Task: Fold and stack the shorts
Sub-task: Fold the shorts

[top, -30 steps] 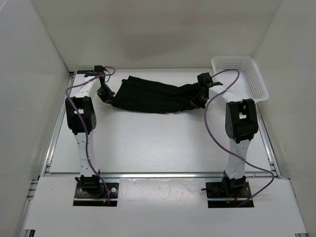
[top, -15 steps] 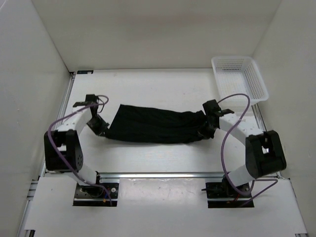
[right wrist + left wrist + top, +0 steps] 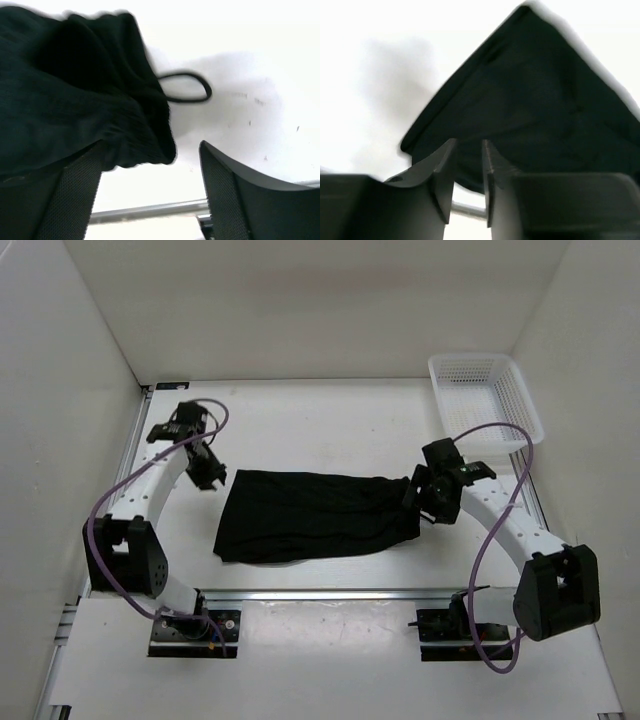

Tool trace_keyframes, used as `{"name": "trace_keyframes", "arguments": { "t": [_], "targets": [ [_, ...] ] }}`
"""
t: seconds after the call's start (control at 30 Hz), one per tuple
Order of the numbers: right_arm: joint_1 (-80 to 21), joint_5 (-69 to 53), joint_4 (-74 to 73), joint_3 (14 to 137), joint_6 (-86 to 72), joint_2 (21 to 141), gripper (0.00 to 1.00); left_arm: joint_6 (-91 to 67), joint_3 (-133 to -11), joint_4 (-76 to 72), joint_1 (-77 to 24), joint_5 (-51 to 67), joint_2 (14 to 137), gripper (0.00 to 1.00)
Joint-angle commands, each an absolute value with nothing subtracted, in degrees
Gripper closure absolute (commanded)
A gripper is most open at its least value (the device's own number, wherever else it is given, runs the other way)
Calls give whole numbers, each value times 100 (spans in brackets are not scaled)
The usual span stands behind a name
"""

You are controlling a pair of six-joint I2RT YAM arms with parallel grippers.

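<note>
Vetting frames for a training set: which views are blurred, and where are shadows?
Top external: sharp, evenly lit, though the black shorts show little detail. Left wrist: shorts' edges smeared, a soft grey shadow on the table beside them. Right wrist: shorts and drawstring loop blurred.

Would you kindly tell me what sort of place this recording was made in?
Probably a robot test cell: plain white walls enclose a white table holding black shorts and a mesh basket.

Bright, even light from above washes the white bench [image 3: 330, 435] nearly featureless; shadows fall soft and grey. Both wrist views are blurred (the black shorts [image 3: 530, 100] smear at their edges).
</note>
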State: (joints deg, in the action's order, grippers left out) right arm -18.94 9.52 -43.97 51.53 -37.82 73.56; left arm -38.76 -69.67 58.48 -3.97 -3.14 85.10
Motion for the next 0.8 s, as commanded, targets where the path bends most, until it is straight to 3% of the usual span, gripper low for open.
{"name": "trace_keyframes", "arguments": {
  "t": [0.0,0.03,0.1,0.3,0.47,0.57,0.6,0.67,0.7,0.77],
  "targets": [
    [-1925,1353,-4614,5685,-3604,7320,22,-3464,-7689,5818,-886,-624,9086,68],
    [-1925,1354,-4614,5756,-3551,7443,31,-3411,-7943,5818,-966,-702,9279,69],
    [-1925,1415,-4553,5976,-3472,7671,39,-3349,-8129,5879,-1124,-642,9886,69],
    [-1925,1415,-4386,6494,-3252,8260,37,-3278,-8367,5880,-1546,-676,10870,58],
    [-1925,1284,-4184,6749,-3067,8796,37,-3331,-8498,5880,-1547,-1020,11249,57],
    [-1925,1283,-4061,6899,-3067,9200,52,-3331,-8744,5880,-1547,-1081,11531,61],
    [-1864,1283,-4008,6899,-3067,9289,70,-3331,-8797,5880,-1547,-1133,11601,71],
    [-1863,1344,-4008,7048,-3067,9421,86,-3331,-8920,5880,-1547,-1134,11725,90],
    [-1863,1345,-4008,7049,-3067,9491,96,-3331,-8921,5880,-1547,-1134,11812,90],
    [-1802,1485,-3938,7049,-3067,9666,100,-3331,-8982,5880,-1547,-1134,11873,90]
  ]
}}
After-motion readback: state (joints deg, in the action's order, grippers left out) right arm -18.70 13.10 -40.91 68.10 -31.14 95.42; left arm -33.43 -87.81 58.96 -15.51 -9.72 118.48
